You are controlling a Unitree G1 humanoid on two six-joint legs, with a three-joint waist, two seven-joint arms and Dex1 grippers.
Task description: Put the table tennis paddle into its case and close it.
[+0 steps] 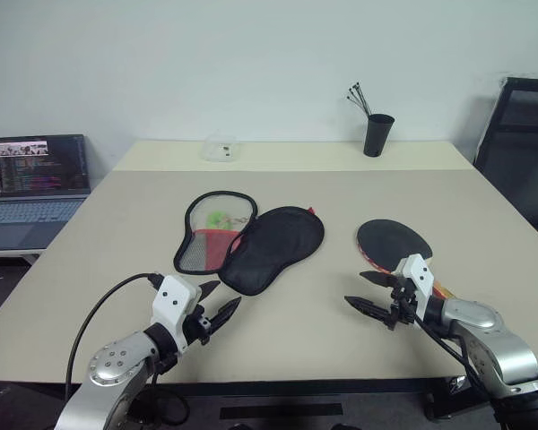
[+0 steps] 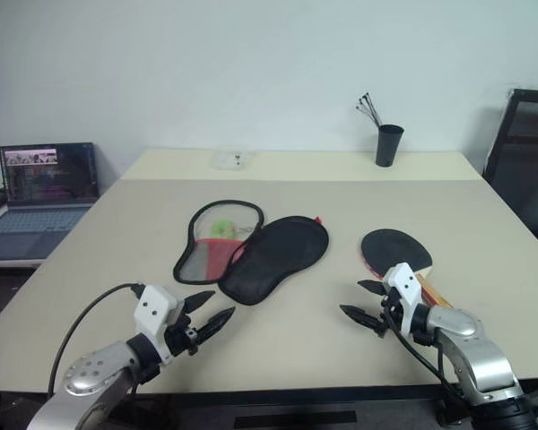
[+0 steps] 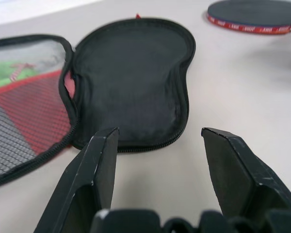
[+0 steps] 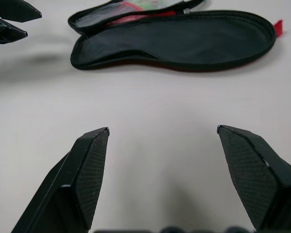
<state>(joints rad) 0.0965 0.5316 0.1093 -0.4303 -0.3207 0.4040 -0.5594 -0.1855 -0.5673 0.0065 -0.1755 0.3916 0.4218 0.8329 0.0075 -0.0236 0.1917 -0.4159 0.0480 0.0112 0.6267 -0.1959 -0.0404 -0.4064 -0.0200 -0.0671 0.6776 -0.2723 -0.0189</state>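
A wide beige table [image 1: 278, 322] takes up the middle of the head views, and a seam runs across its far part. Near the centre lies the case [image 1: 251, 240], unzipped and spread open in two halves: the mesh half with red fabric on the left, the plain black half on the right. To the right of centre lies the table tennis paddle [image 1: 394, 244], black face up, well apart from the case. At the far edge stand a black cup [image 1: 377, 135] holding thin sticks, upper right, and a small clear box [image 1: 221, 148], upper middle.
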